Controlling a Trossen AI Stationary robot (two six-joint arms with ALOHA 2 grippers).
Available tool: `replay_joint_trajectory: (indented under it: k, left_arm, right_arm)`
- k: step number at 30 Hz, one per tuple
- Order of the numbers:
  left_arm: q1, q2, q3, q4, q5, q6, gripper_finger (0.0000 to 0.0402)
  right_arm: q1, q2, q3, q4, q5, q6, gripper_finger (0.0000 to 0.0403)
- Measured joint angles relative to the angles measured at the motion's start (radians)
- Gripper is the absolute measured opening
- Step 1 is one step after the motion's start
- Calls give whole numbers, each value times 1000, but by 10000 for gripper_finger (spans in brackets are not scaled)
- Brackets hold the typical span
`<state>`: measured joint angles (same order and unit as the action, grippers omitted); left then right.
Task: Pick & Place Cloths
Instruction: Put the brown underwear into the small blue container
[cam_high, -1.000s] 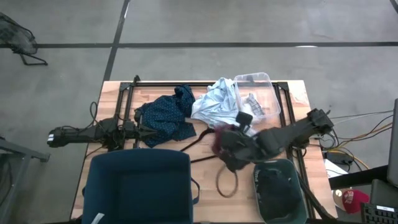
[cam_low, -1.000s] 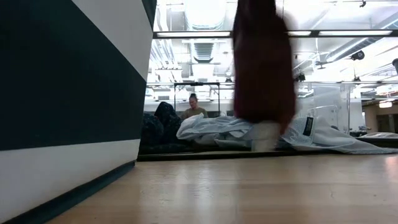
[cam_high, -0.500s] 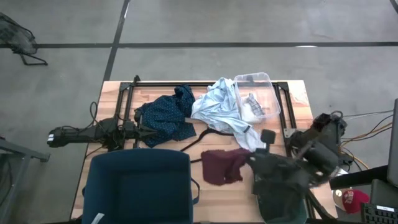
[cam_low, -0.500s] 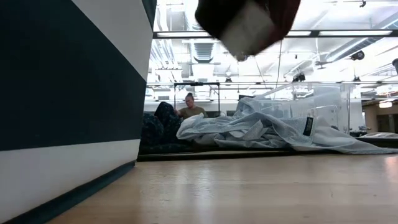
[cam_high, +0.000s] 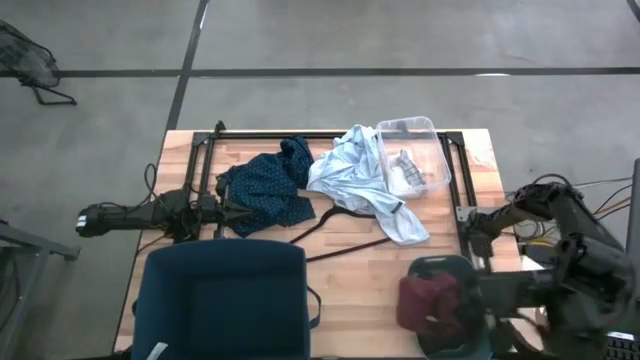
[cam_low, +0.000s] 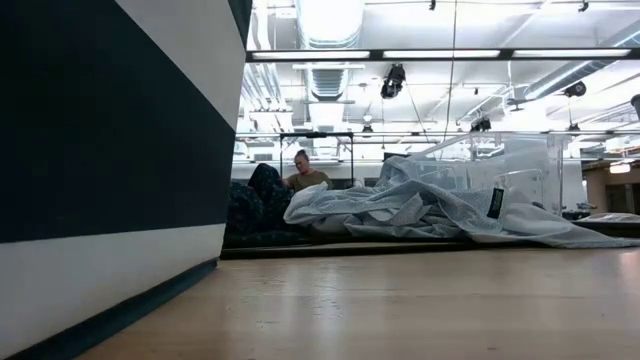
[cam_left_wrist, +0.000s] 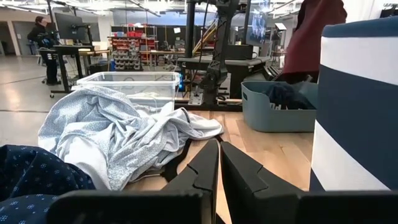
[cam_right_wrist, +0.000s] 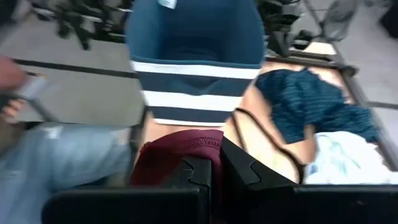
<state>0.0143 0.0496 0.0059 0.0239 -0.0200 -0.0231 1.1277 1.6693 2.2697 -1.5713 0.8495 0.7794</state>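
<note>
One maroon piece pinched in right tool.

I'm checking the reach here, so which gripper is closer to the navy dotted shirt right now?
Left. The left gripper sits shut right at the navy dotted shirt. The right gripper is far across the table, holding the maroon piece above the teal bin.

You see the maroon piece hanging over the teal bin at the table's front right corner. The navy dotted shirt and the pale blue-white shirt lie toward the back edge, beside a clear tub.
</note>
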Motion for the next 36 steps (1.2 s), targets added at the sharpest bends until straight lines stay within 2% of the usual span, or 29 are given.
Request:
replay_joint_trajectory:
  k: [8,17,26,30,34,36]
  left_arm:
    - [0,0,0,0,0,0,23]
    - [0,0,0,0,0,0,23]
    - [0,0,0,1,0,0,23]
    - [0,0,0,0,0,0,23]
    - [0,0,0,0,0,0,23]
    - [0,0,0,0,0,0,23]
  right_arm:
    - [107,-38,-83,1,-52,179,8]
    - [154,-108,-351,0,-212,460,8]
    - [164,-256,-605,0,-483,880,8]
    - [164,-311,-735,0,-654,1072,8]
    - [164,-360,-837,0,-793,1173,8]
    - [164,-382,-874,0,-821,1197,8]
